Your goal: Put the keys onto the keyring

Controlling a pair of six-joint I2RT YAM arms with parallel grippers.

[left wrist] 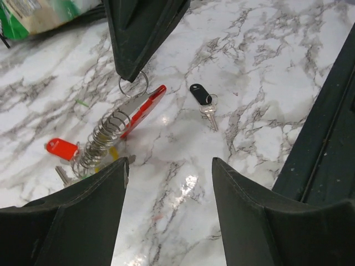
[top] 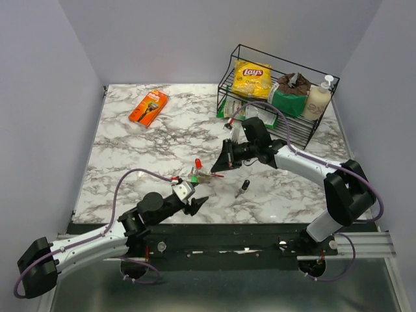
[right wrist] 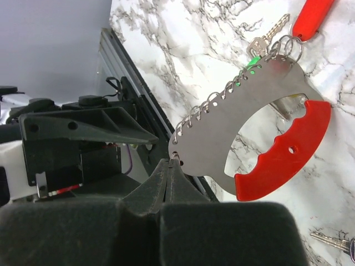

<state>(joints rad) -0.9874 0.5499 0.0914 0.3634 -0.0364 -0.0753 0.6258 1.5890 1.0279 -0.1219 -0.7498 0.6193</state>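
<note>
The keyring (right wrist: 244, 116) is a grey metal plate with a curved red side (right wrist: 285, 158) and several small wire rings along its edge. My right gripper (right wrist: 172, 164) is shut on a small ring at its near end and holds it tilted over the table; the pair also shows in the top view (top: 209, 173). A red-headed key (right wrist: 310, 19), a silver key (right wrist: 267, 34) and a green bit (right wrist: 252, 61) lie on the table beneath its far end. A black-headed key (left wrist: 202, 100) lies loose on the marble. My left gripper (left wrist: 169, 163) is open and empty, just short of the keyring (left wrist: 138, 111).
A black wire basket (top: 229, 71) at the back right holds a Lay's bag (top: 252, 78), a green packet and a bottle. An orange package (top: 148, 107) lies at the back left. The right arm's fingers (left wrist: 138, 33) reach in above the keyring.
</note>
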